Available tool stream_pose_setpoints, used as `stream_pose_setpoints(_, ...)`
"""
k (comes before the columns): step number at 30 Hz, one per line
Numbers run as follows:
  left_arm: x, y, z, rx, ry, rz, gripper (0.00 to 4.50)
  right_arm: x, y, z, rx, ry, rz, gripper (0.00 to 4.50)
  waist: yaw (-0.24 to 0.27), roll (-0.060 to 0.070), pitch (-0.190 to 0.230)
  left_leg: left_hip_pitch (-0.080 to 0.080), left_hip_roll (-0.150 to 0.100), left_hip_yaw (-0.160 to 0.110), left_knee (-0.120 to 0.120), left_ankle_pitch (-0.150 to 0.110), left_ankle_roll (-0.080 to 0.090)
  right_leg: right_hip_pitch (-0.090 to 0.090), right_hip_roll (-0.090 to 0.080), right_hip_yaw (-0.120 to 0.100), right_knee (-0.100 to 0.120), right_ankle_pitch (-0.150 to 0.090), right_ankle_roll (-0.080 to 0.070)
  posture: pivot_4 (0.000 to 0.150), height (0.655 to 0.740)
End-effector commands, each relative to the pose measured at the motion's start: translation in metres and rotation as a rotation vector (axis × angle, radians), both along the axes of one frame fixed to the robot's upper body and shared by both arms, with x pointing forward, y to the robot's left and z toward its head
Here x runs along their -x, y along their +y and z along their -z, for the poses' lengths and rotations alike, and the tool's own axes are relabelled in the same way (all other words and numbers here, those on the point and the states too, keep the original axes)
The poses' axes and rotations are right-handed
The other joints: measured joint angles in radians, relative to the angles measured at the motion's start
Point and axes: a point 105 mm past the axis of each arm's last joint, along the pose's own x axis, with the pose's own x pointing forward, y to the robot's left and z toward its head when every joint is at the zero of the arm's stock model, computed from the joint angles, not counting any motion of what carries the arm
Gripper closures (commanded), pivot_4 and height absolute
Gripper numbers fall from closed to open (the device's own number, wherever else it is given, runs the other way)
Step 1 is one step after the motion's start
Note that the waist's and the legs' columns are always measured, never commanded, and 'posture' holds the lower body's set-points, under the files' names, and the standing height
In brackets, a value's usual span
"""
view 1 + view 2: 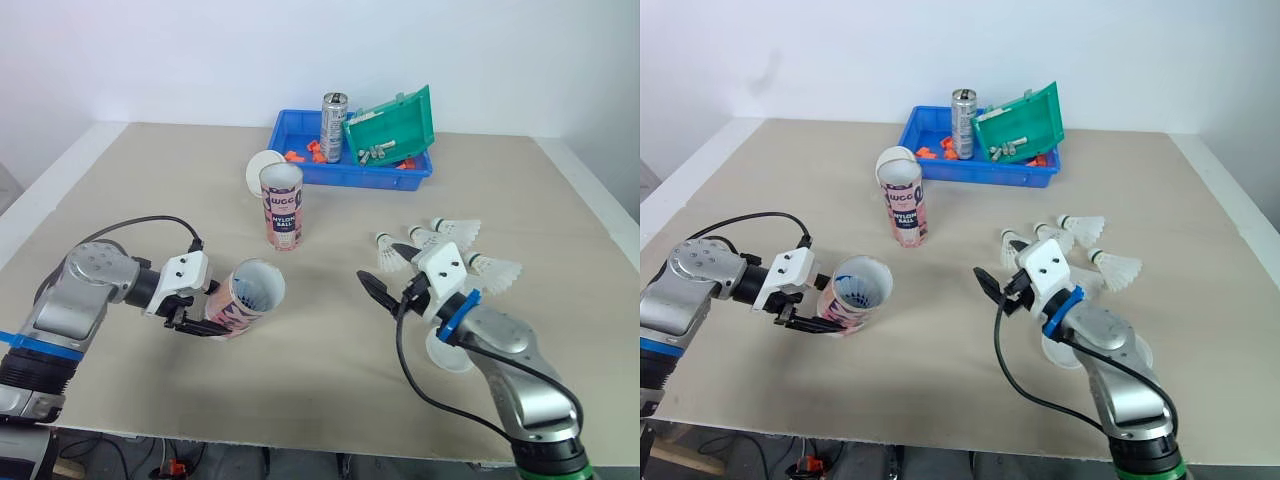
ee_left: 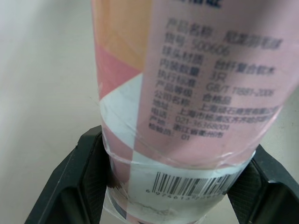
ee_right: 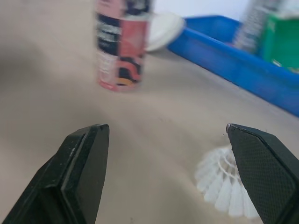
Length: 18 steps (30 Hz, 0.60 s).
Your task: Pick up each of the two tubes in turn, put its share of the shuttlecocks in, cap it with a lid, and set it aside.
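Left gripper pinches the closed base of a pink and white tube, one black finger pressed to each side, left of centre in the near half of the table. This tube is tilted partway, with its open mouth turned toward the right arm; whether anything is inside cannot be told. Right gripper hovers with its fingers spread wide and nothing between them, toward the right half of the table and well apart from the tube mouth. A blue tray sits at the middle of the far edge and holds a green box, a metal can and small orange bits. A second tube stands upright and uncapped just in front of the tray's left end. White shuttlecocks lie in a loose cluster toward the right edge, just beyond the right gripper. One white lid leans beside the tray behind the standing tube, and a white disc, probably the other lid, lies under the right arm. The step in hand looks like loading the first tube. The next move likely calls for the right gripper to turn to the nearest shuttlecock, close on it and carry it head first into the waiting mouth.
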Motion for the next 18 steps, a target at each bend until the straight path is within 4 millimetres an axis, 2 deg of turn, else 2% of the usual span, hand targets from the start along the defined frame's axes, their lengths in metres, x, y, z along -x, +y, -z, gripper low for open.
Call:
stream_pose_setpoints(1, 0.006, -0.003, 0.018, -0.036, 0.059, 0.022, 1.58, -0.001, 0.005, -0.004, -0.015, -0.016, 0.043, 0.19, 0.0, 0.0, 0.0, 0.0, 0.0, 0.0, 0.0, 0.0, 0.0, 0.0, 0.0, 0.0, 0.0, 0.0, 0.0, 0.15, 0.7061)
stream_pose_setpoints(5, 0.007, -0.002, 0.018, -0.042, 0.056, 0.023, 1.58, -0.007, 0.006, 0.009, -0.046, 0.043, 0.085, 0.19, 0.0, 0.0, 0.0, 0.0, 0.0, 0.0, -0.001, 0.0, 0.0, 0.0, 0.0, 0.0, 0.0, -0.001, 0.0, 0.15, 0.7061)
stream_pose_setpoints(9, 0.007, -0.002, 0.018, -0.042, 0.052, 0.02, 1.58, -0.017, 0.0, 0.019, -0.04, 0.074, 0.138, 0.19, 0.0, 0.0, 0.0, -0.001, 0.0, 0.0, -0.001, 0.0, 0.0, 0.0, 0.0, 0.0, 0.0, -0.001, 0.0, 0.15, 0.7061)
stream_pose_setpoints(18, 0.007, -0.001, 0.017, -0.042, 0.047, 0.017, 1.58, -0.048, -0.006, 0.028, 0.0, 0.088, 0.19, 0.19, -0.001, 0.0, 0.0, -0.001, 0.0, 0.0, -0.001, 0.0, 0.0, 0.0, 0.0, 0.0, 0.0, 0.0, 0.0, 0.15, 0.7061)
